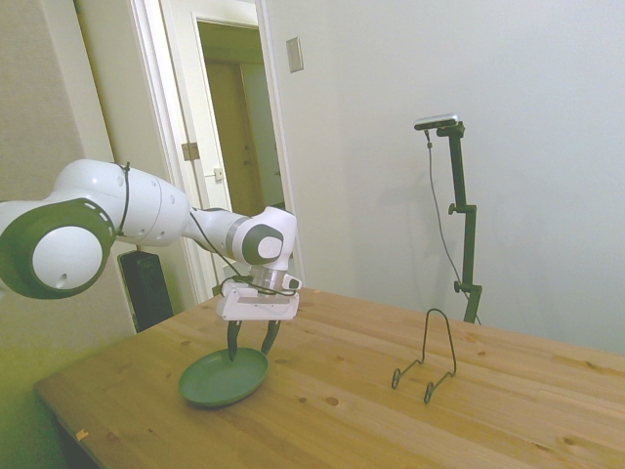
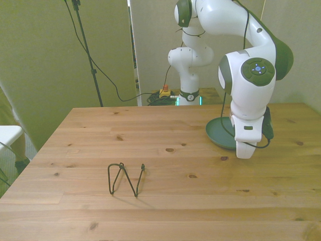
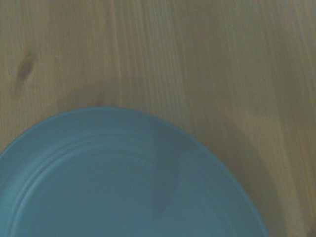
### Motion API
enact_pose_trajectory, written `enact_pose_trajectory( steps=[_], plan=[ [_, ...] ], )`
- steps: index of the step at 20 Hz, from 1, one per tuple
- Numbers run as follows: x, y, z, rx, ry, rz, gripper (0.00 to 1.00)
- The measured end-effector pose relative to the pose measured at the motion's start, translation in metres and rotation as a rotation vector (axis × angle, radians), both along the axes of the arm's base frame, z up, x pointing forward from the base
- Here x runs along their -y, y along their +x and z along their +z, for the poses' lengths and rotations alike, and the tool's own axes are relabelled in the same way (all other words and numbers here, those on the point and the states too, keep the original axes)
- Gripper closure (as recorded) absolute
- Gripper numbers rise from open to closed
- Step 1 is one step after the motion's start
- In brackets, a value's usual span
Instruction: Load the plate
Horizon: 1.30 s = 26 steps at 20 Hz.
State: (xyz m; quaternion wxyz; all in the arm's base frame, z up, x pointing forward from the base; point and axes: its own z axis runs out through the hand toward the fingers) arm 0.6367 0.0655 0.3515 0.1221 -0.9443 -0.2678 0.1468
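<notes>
The dark green plate lies flat on the wooden table, toward the side view's left. My gripper hangs just over the plate's rim on the stand's side, pointing down, open, with nothing between its fingers. One fingertip is low over the rim and the other is just outside it. In the front view the plate is partly hidden behind my white hand, which also hides the fingers. The wrist view shows the plate's rim close up, with bare wood beyond it.
A thin black wire stand stands upright on the table, well apart from the plate; in the front view the stand is left of centre. A doorway lies behind the arm. Cables run behind the table.
</notes>
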Motion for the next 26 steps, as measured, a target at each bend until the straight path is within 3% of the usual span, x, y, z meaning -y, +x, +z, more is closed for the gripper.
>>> enact_pose_trajectory(
  steps=[26],
  plan=[
    [0.01,0.004,-0.008,0.001,-0.002,-0.015,1.0]
  ],
)
